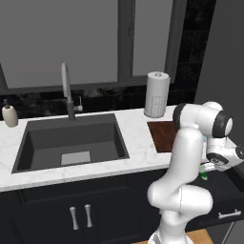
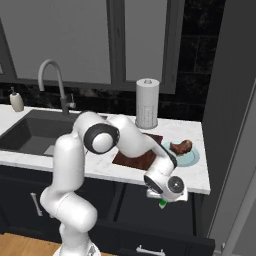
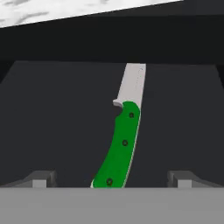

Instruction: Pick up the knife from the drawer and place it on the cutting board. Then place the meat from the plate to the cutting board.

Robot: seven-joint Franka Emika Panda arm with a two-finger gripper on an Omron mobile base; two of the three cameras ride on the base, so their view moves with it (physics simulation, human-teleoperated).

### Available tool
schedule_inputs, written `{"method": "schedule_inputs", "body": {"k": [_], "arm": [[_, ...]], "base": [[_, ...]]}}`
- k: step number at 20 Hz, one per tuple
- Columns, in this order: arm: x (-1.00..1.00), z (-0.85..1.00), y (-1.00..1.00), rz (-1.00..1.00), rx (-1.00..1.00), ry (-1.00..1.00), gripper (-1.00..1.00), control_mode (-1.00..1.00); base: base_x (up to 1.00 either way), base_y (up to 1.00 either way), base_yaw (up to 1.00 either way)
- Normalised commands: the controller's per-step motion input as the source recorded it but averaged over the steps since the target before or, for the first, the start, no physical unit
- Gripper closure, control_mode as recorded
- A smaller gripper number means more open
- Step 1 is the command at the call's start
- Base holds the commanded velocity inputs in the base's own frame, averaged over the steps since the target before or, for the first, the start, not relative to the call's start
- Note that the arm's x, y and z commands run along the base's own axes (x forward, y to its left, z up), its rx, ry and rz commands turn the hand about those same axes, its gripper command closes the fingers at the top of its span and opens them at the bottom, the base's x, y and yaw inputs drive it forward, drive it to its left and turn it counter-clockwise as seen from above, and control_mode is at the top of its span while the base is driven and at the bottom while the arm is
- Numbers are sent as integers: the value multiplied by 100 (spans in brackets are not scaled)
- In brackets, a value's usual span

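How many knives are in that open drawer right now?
1: the knife with the green handle lies on the floor of the drawer, between the open gripper's fingertips. The drawer's near end is out of sight, so more could be hidden.

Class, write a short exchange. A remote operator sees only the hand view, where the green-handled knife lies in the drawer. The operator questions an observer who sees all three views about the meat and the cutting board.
Operator: My gripper is open over the knife in the drawer. Where is the meat?
Observer: The meat lies on the plate, up on the counter above the drawer.
Operator: And the cutting board?
Observer: The cutting board lies flat on the counter between the sink and the plate. The part of it the arm does not hide is bare.
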Motion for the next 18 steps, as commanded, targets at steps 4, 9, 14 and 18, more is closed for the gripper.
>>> {"method": "schedule_inputs", "body": {"k": [4,9,14,18], "arm": [[21,-47,0,0,0,5,-100,-100],[23,-35,-1,0,0,0,-100,-100],[37,-32,-1,0,0,1,-100,-100],[35,-10,0,0,-1,0,-100,-100]], "base": [[0,0,0],[0,0,0],[0,0,0],[0,0,0]]}}
